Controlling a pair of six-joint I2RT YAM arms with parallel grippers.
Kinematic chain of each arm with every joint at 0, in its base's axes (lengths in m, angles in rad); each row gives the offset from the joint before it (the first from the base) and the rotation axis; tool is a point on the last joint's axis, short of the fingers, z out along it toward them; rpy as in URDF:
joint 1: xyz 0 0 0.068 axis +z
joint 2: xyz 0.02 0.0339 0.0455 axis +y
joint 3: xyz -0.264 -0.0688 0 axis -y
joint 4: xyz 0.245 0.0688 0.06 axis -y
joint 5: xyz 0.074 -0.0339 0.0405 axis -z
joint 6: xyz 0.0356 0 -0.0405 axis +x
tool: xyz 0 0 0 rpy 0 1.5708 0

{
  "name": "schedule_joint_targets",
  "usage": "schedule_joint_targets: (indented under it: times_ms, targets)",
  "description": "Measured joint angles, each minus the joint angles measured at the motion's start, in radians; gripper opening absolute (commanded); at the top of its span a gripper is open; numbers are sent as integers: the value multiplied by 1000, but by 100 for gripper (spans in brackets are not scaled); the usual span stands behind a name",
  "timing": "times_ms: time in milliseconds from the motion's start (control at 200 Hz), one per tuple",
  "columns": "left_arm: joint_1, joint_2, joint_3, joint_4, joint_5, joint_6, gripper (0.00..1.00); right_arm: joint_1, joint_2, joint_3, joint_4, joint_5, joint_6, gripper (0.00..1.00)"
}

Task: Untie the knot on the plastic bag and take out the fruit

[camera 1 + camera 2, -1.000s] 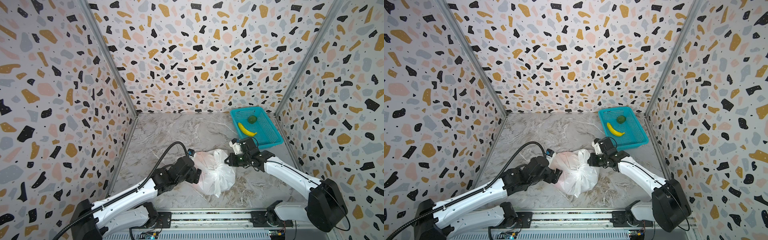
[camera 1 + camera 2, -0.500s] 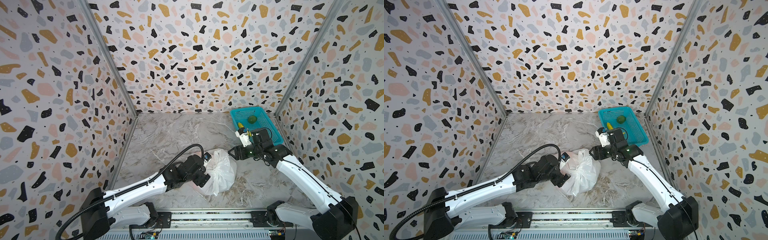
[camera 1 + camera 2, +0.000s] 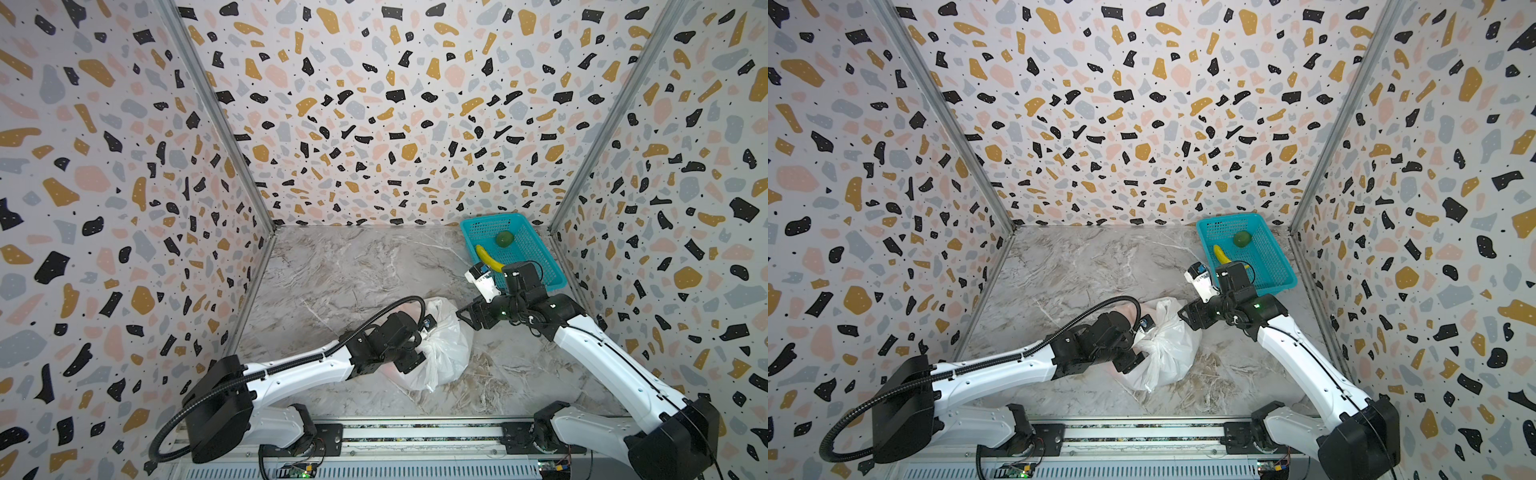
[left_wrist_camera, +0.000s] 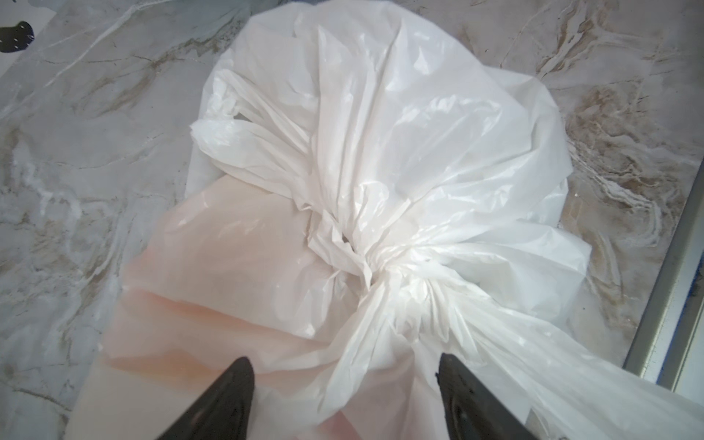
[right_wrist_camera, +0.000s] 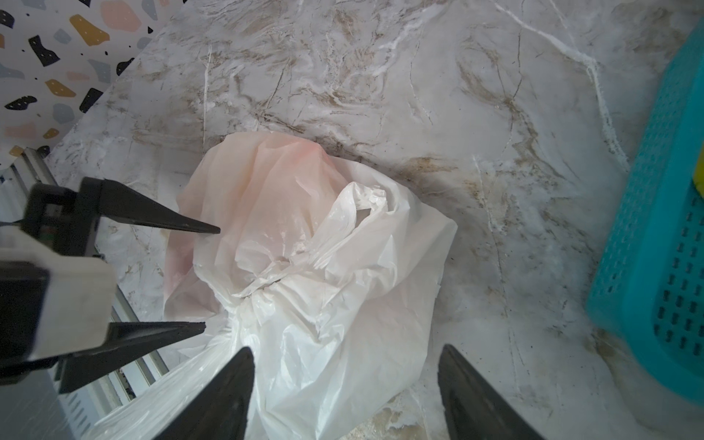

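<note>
Marble table (image 4: 76, 114) | left wrist view: knot (image 4: 381, 263) | both top views: banana (image 3: 487, 257)

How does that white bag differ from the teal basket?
The plastic bag is white, thin and crinkled; the basket is teal, with perforated walls. The bag is tied by a knot, contents a pinkish blur; the basket is open-topped, showing a banana and green ball. The bag lies near the front; the basket in the far right corner. Both rest on the marble table.
</note>
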Motion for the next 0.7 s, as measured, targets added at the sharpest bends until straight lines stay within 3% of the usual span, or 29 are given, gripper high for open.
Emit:
schedule_joint_targets:
  times_ms: [330, 566, 701]
  targets:
    - [0, 37, -32, 90, -37, 21, 37, 38, -39, -66, 54, -11, -118, 78]
    - [0, 61, -32, 134, -53, 36, 0, 100, -35, -94, 96, -15, -221, 79]
    - [0, 51, -32, 137, -63, 43, 0, 128, -35, -108, 127, -13, -289, 78]
